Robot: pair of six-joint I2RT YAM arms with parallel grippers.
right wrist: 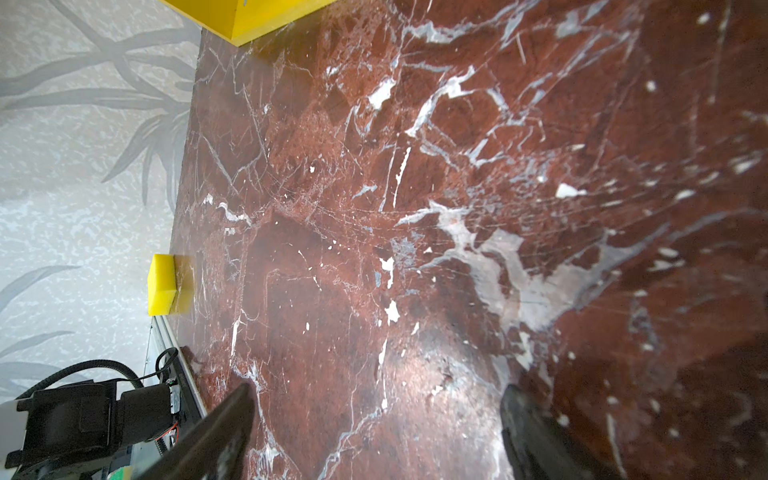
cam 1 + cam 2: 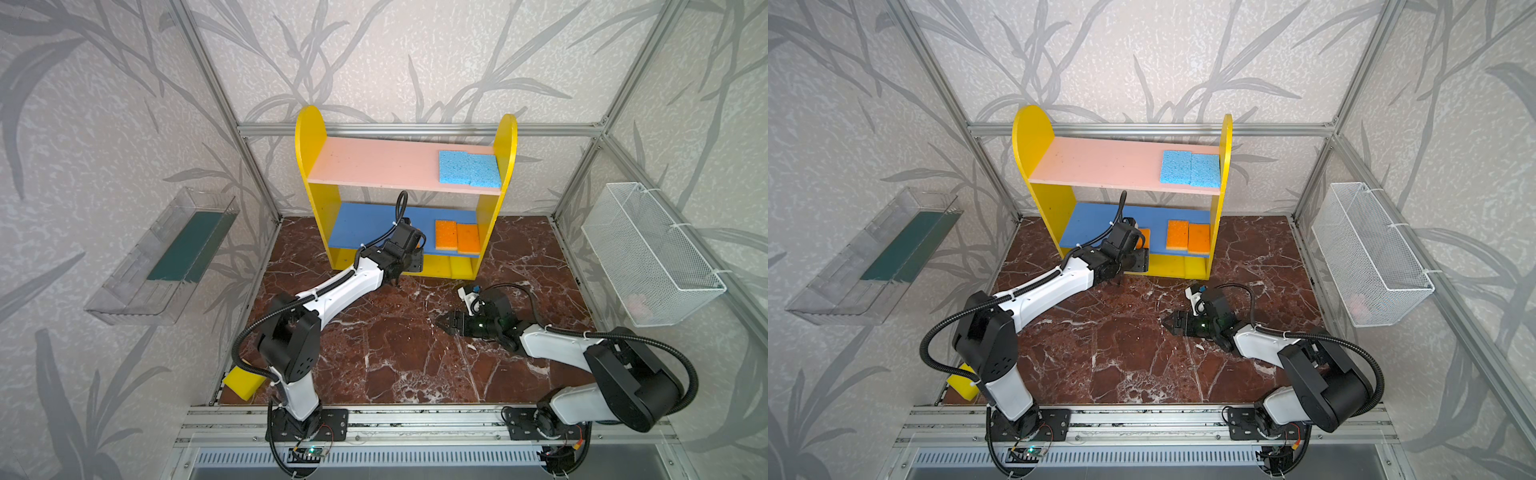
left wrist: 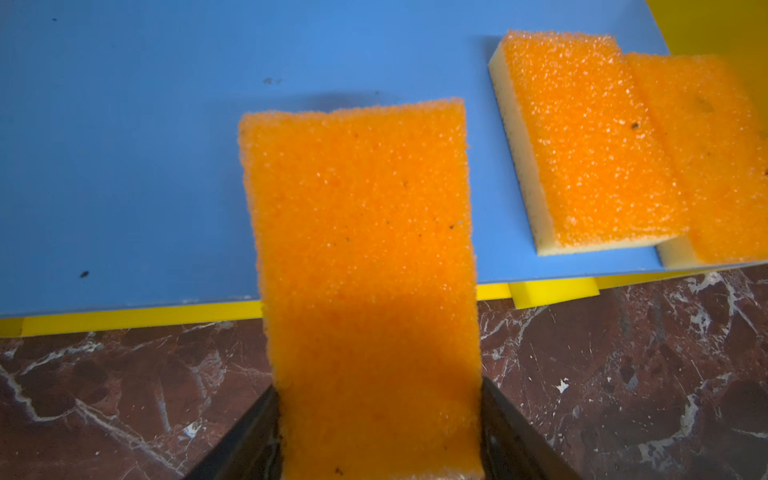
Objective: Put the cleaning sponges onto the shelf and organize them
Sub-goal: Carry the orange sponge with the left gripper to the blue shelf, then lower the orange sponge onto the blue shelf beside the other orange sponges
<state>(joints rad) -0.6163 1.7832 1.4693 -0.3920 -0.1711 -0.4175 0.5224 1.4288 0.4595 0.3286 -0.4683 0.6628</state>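
Left gripper [image 3: 378, 390] clamps an orange sponge [image 3: 361, 232] by its near end. The sponge's far end lies over the front of the blue board [image 3: 124, 145] of the shelf [image 2: 309, 137], apart from the orange pair [image 2: 446, 235] at the board's right end. Right gripper [image 1: 378, 392] is spread and empty above the marble floor [image 1: 415, 166].

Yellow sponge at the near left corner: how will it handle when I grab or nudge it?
The yellow sponge looks like a thick plain foam block, so probably light and squashy under the jaws. Flat faces make rolling unlikely. It sits at the table edge beside the wall, so a nudge may wedge or tip it.
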